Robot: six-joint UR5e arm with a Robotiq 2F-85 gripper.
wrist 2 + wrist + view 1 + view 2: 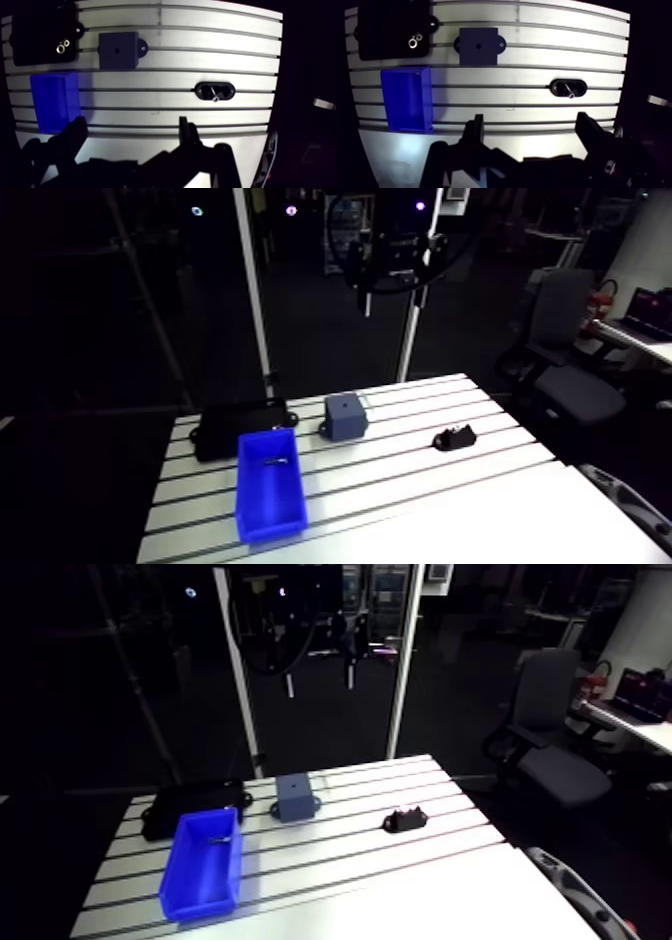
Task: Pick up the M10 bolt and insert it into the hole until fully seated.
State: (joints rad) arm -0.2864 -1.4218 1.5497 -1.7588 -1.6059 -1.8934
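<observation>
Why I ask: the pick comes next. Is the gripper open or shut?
Open: in the wrist view the fingers of the gripper stand wide apart, with nothing held between them.

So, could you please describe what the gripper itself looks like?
The gripper is mostly black, with two chunky, angular fingers on jointed linkages that widen toward a dark body. No markings are readable on it. In the arm view it shows only small and mostly dark.
</observation>
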